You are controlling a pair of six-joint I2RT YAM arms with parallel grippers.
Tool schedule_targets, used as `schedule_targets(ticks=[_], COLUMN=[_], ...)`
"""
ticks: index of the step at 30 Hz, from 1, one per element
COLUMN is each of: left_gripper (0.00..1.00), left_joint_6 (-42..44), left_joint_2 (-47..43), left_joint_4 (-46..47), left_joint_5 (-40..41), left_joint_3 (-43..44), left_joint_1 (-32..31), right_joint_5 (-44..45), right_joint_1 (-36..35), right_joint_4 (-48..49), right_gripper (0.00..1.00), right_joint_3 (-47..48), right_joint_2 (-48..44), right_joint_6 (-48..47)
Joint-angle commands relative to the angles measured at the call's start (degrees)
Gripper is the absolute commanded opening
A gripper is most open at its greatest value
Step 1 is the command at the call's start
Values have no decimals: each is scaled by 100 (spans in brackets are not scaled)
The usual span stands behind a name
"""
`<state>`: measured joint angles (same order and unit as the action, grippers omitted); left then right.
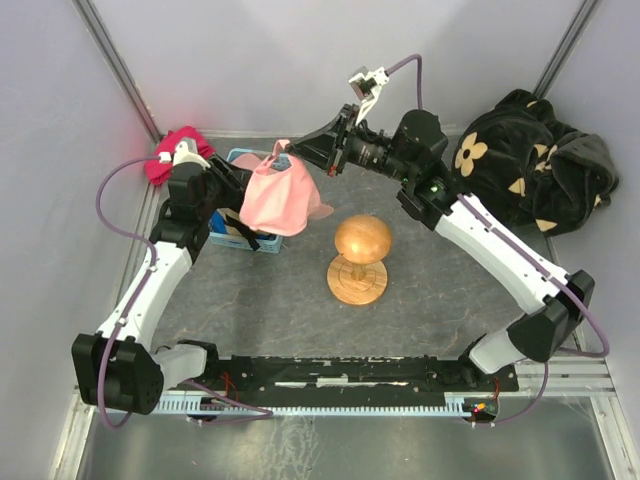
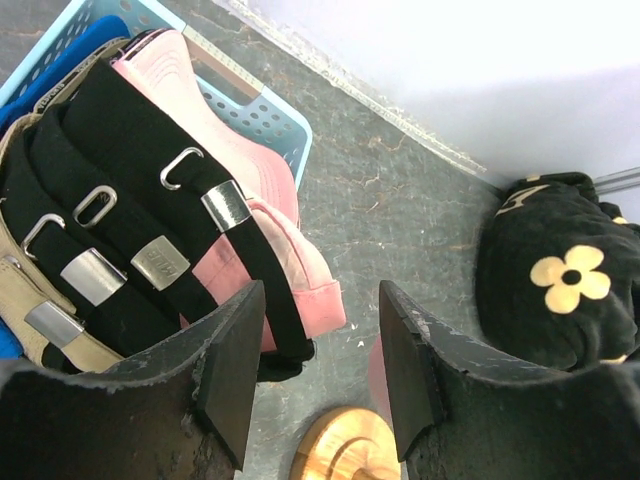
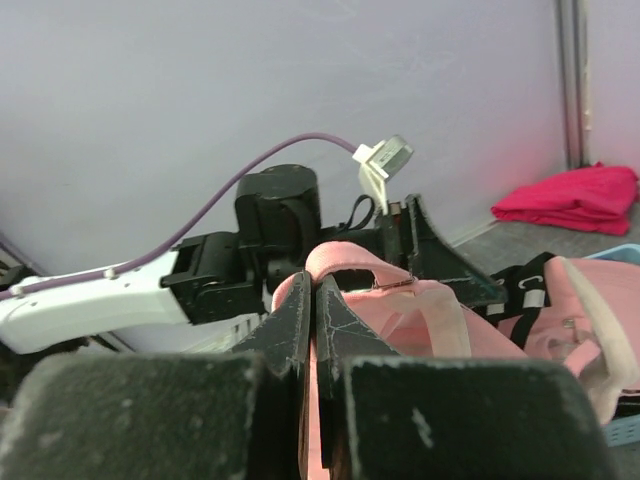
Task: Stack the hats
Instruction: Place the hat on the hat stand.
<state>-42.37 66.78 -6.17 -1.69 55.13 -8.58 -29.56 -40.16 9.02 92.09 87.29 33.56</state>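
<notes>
Right gripper (image 3: 315, 300), its black fingers clamped on the soft pink baseball cap (image 1: 278, 198), hangs it over the pale blue plastic basket (image 2: 272, 118) holding black strapped caps (image 2: 120, 170) and a tan cap (image 2: 85, 352). Left gripper (image 2: 322, 312) is spread, empty. Likely next: carry the cap to the round wooden hat stand (image 1: 361, 255), clearing the basket rim; bare floor lies between.

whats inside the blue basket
Caps standing on edge: black caps with buckled straps, a tan cap beside them, and a pink cap partly out over the rim. They cover the basket floor, so anything underneath cannot be seen.
</notes>
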Motion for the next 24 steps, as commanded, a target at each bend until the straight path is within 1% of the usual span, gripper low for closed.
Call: schedule_targets(ticks=[1, 9, 15, 24], left_gripper=[57, 58, 58, 58], left_joint_6=[-98, 5, 77, 239], left_joint_2=[-187, -379, -492, -607], left_joint_4=[417, 602, 617, 541], left_joint_5=[100, 60, 95, 225], left_joint_3=[191, 81, 46, 68], left_joint_1=[2, -186, -289, -413], right_joint_5=[-149, -307, -344, -323], right_joint_1=[-139, -324, -390, -631], right_joint_4=[680, 1050, 1436, 1451], right_gripper=[2, 2, 2, 2], right_joint_3=[-232, -960, -1855, -2113], right_joint_2=[-556, -1070, -1515, -1671], right_joint_6=[401, 995, 1374, 1459])
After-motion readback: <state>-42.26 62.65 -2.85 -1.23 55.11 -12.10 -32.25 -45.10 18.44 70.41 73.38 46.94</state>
